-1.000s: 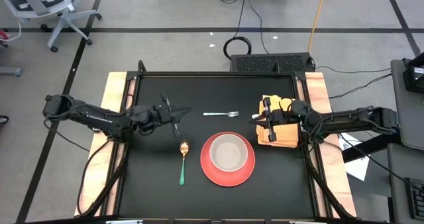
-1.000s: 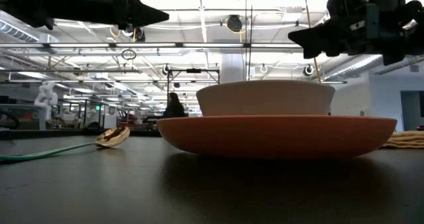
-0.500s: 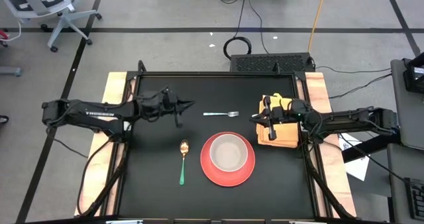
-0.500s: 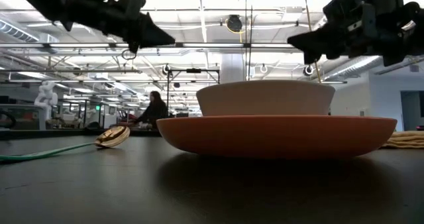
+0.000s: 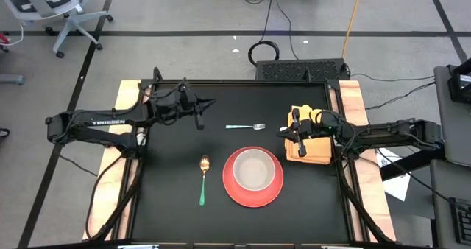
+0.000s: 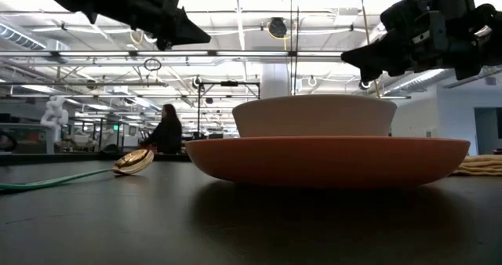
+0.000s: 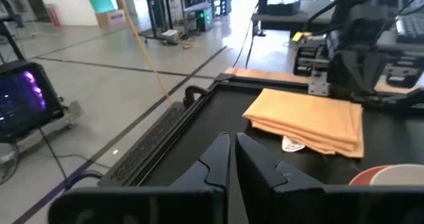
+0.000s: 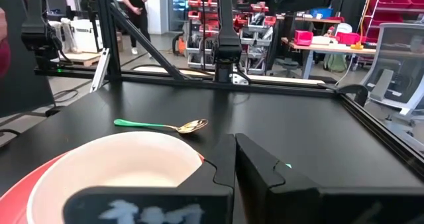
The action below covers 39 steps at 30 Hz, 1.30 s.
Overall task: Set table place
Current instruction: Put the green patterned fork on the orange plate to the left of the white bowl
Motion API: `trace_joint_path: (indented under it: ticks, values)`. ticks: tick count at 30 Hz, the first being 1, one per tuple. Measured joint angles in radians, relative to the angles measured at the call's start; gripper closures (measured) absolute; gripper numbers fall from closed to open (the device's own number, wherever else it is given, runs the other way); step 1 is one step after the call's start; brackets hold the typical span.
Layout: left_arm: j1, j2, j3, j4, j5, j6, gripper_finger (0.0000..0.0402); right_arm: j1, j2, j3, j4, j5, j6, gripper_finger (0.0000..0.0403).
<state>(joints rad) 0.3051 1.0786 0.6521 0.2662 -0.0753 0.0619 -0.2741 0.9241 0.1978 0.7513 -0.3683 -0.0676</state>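
Observation:
A white bowl stands in a red plate on the black table, near the middle. A spoon with a gold bowl and a green handle lies left of the plate. A silver fork lies beyond the plate. A folded yellow napkin lies at the right. My left gripper is shut and empty, in the air over the table's far left part; its closed fingers show in its wrist view. My right gripper is shut and empty, raised over the napkin's left edge.
Light wooden strips run along the table's left and right sides. A black keyboard-like unit and cables lie on the floor beyond the far edge. The low view shows both grippers well above the plate.
My left gripper has gone toward the table's far edge and slightly right, staying shut and in the air. A person in the room behind has walked across the low view.

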Motion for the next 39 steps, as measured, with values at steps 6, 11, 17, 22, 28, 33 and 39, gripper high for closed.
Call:
trace_joint_path:
  ticks: [6,11,17,22,28,33,39]
  values:
    - [0.010,0.000,0.000,-0.014,0.000,0.005,0.0371,0.000,0.000,0.000,0.000,0.000,-0.004,0.0403]
    - [0.008,0.000,0.000,-0.040,0.000,-0.013,0.0371,0.000,0.000,0.000,0.000,0.000,-0.004,0.0403]
    - [0.007,0.007,-0.001,-0.082,0.076,-0.018,0.0371,0.000,0.000,0.000,0.000,0.000,-0.004,0.0403]
    - [0.031,0.044,0.006,-0.091,0.089,-0.016,0.0371,0.000,0.000,0.000,0.008,0.000,-0.007,0.0403]
    - [0.079,0.129,0.076,-0.119,0.179,-0.024,0.0371,0.000,0.000,0.000,0.007,0.000,-0.025,0.0403]
    - [0.088,0.232,0.167,-0.135,0.274,-0.015,0.0371,0.000,0.000,0.000,0.007,0.000,-0.026,0.0403]
    - [0.088,0.350,0.309,-0.200,0.389,0.035,0.0371,0.000,0.000,0.000,0.006,0.000,-0.026,0.0403]
